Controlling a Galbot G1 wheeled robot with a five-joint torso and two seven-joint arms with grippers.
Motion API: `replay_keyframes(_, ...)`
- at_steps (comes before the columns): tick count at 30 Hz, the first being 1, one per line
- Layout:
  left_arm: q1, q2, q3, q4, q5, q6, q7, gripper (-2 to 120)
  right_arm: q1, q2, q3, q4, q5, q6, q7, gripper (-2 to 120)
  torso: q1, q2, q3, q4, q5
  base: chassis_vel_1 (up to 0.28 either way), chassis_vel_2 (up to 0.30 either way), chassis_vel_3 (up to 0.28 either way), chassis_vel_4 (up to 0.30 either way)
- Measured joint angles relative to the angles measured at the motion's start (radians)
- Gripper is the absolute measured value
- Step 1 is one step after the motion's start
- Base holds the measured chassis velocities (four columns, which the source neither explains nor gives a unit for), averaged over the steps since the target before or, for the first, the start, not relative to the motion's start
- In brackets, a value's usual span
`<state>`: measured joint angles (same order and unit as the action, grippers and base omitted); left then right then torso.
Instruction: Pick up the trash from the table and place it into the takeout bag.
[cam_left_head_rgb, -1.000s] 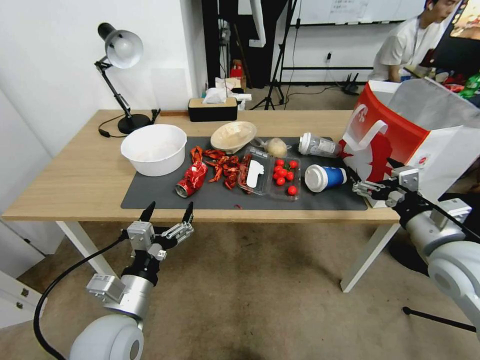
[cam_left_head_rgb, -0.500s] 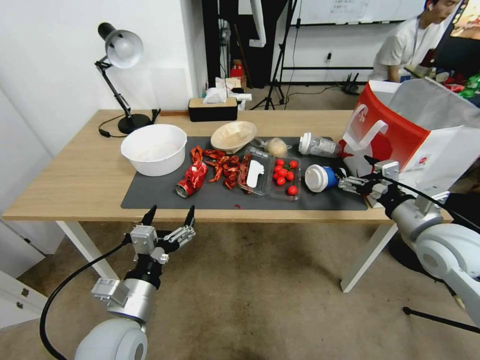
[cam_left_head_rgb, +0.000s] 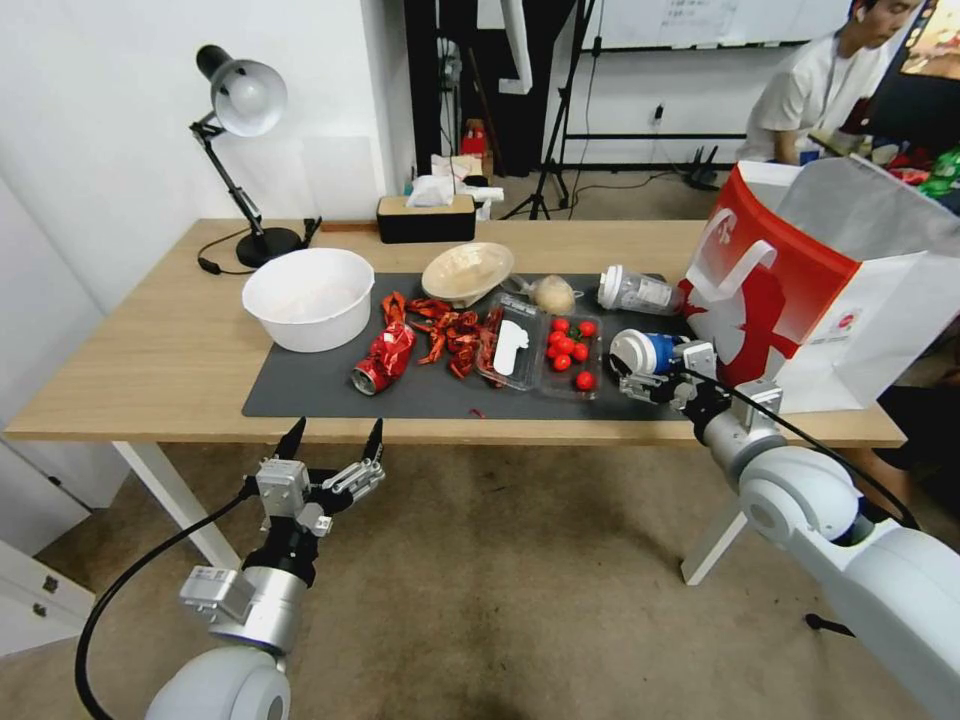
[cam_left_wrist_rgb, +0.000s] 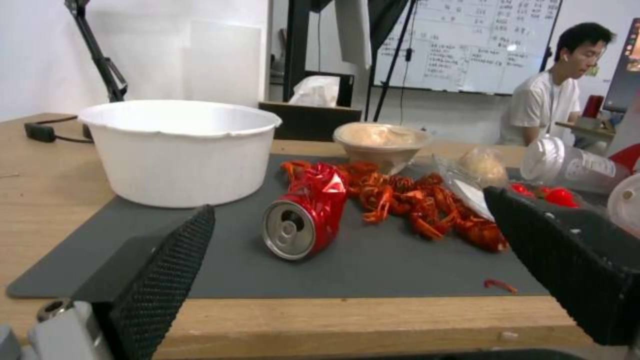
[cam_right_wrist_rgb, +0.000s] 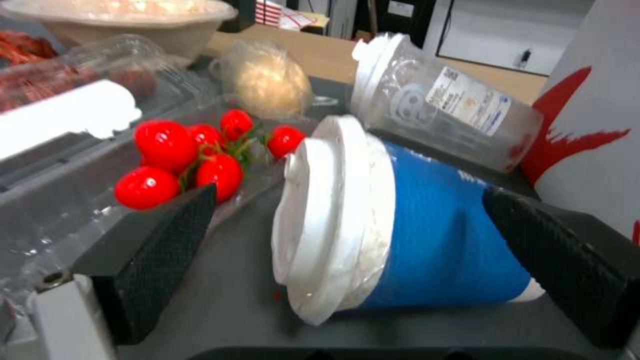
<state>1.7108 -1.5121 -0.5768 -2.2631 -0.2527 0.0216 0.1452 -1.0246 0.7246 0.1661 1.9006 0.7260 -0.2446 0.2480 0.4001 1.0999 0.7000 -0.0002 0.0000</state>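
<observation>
A blue cup with white lid (cam_left_head_rgb: 648, 353) lies on its side on the dark grey mat (cam_left_head_rgb: 320, 385), just beside the takeout bag (cam_left_head_rgb: 800, 290), which stands at the right end of the table (cam_left_head_rgb: 150, 350). I have the right gripper (cam_left_head_rgb: 640, 378) low over the mat at that cup; in the right wrist view its jaws are spread wide with the cup (cam_right_wrist_rgb: 393, 225) lying between them, neither pad touching it that I can see. Beyond the blue cup, farther from me, a clear lidded cup (cam_left_head_rgb: 636, 290) also lies tipped against the bag's foot. On the cup's other side sits a clear tray of cherry tomatoes (cam_left_head_rgb: 569, 352), then a scatter of red crayfish shells (cam_left_head_rgb: 448, 333), with a small clear bag (cam_left_head_rgb: 550, 294) and a beige shallow bowl (cam_left_head_rgb: 466, 271) behind them. Farther from the blue cup lie a crushed red can (cam_left_head_rgb: 384, 357) and a white bowl (cam_left_head_rgb: 308, 297). My left gripper (cam_left_head_rgb: 330, 450) hangs just in front of the table's near edge, well away from the cup, fingers wide apart and holding nothing, pointing toward the can (cam_left_wrist_rgb: 307, 217).
</observation>
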Motion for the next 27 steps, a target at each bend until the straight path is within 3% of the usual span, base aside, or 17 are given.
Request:
replay_keyframes(10,-0.003,-0.002,0.005,0.008,0.005,-0.005,0.001,100,0.031,0.017,-0.032,-0.027,-0.024,-0.006,0.026,99,0.000,0.000,0.000,0.0002,-0.0001,0.000,0.000,0.000,0.000)
replay_keyframes(12,-0.005,-0.002,0.006,0.011,0.005,-0.006,0.002,100,0.034,0.018,-0.034,-0.032,-0.028,-0.006,0.030,93,0.000,0.000,0.000,0.0002,0.0000,0.000,0.000,0.000,0.000)
replay_keyframes(27,-0.016,0.005,0.010,0.027,0.006,-0.009,0.004,100,0.050,0.026,-0.063,-0.061,-0.062,-0.006,0.029,80,0.000,0.000,0.000,0.0001,0.0000,0.000,0.000,0.000,0.000)
